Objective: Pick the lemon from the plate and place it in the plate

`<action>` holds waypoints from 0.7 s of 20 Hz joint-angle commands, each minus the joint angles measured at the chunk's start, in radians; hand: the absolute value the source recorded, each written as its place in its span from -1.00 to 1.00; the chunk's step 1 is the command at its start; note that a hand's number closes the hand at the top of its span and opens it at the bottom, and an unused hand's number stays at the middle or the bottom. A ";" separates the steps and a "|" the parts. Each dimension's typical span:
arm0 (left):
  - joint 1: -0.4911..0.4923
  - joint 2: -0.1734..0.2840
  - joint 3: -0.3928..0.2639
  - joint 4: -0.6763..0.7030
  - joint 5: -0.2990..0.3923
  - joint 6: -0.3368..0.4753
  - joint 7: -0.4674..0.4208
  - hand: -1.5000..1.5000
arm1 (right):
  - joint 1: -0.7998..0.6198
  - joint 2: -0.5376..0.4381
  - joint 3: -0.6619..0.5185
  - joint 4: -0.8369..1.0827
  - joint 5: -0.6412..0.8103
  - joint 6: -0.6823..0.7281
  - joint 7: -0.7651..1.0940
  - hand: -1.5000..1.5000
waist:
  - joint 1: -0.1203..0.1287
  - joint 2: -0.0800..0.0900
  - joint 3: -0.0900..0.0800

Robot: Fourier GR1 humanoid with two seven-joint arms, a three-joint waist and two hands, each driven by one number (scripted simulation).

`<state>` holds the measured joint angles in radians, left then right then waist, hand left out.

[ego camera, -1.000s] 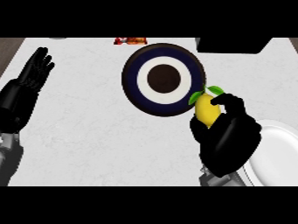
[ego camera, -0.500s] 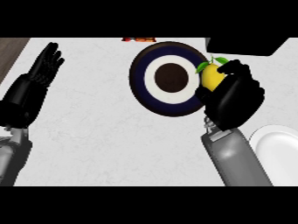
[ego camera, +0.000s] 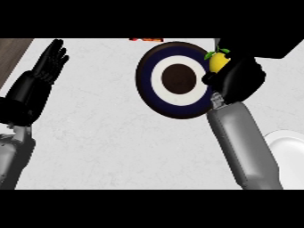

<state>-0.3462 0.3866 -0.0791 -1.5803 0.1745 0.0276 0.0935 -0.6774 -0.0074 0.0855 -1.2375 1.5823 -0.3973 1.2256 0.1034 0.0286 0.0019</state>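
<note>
Right hand grasps lemon, at dark plate's right rim; plate centre lies leftward. Left hand rests open, far left.

Two forearms enter from six o'clock. The smooth, rounded light-grey right forearm is a plain tubular shell with a soft sheen, narrowing toward a short silvery wrist collar. Above it sits the glossy black right hand, bulky and rounded. At nine o'clock, the black left hand has slim segmented fingers and a thick black cuff. Below it, the grey left forearm carries a small round fitting near its edge.
</note>
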 commanded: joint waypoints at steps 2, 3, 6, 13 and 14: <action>-0.033 -0.019 -0.013 0.017 -0.011 0.008 0.005 0.00 | -0.085 0.007 -0.090 0.124 -0.063 -0.170 0.226 -1.00 | 0.004 0.009 0.001; -0.010 -0.018 -0.010 0.015 -0.018 0.012 -0.008 0.00 | -0.090 0.007 -0.115 0.147 -0.090 -0.209 0.190 -1.00 | 0.005 0.006 0.001; -0.036 -0.027 -0.017 0.038 -0.023 0.009 -0.011 0.00 | -0.123 0.007 -0.116 0.188 -0.121 -0.321 0.136 -1.00 | 0.006 0.010 0.001; -0.025 -0.021 -0.013 0.031 -0.025 0.005 -0.008 0.00 | -0.182 0.007 -0.189 0.245 -0.033 -0.561 0.043 -1.00 | 0.004 0.003 0.000; -0.011 -0.037 -0.021 0.020 -0.025 0.015 -0.007 0.00 | -0.196 0.007 -0.208 0.249 -0.034 -0.583 0.043 -1.00 | 0.004 -0.001 -0.001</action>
<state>-0.3697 0.3629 -0.0932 -1.5584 0.1549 0.0349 0.0914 -0.8208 -0.0061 -0.0887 -1.0109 1.5176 -0.7740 1.0961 0.1115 0.0315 0.0022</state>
